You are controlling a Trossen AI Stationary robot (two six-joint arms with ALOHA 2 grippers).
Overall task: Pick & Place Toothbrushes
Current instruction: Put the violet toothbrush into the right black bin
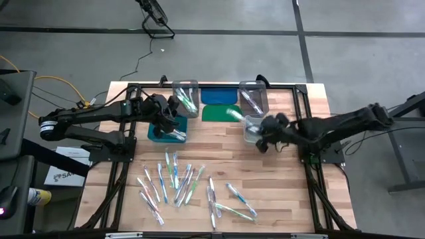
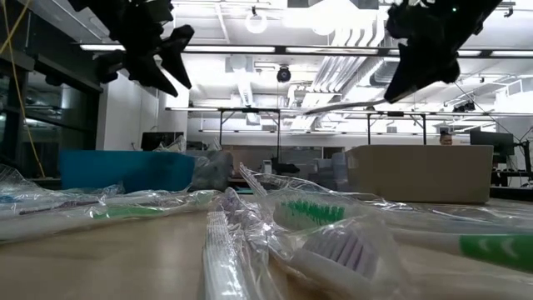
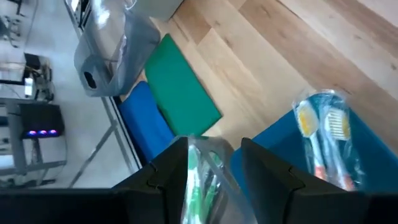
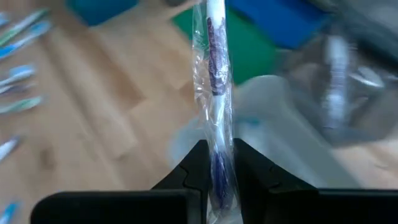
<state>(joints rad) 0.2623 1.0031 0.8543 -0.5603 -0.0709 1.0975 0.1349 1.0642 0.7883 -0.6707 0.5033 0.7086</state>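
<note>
Right hand [image 4: 216, 163] pinches a wrapped purple toothbrush [image 4: 215, 81] above the clear bin [image 1: 252, 128], centre-right of the high view. Left hand [image 3: 213, 163] is empty and part open over the teal bin [image 1: 157, 135], centre-left.

Two dark, near-black jointed arms are seen from above, each built of slim tubular links joined by bulkier rounded housings. A pale ring is carried near the left arm's base. The left claw [image 3: 214, 180] and right claw [image 4: 216, 177] are each formed of two matte black, angular, stepped fingers.
</note>
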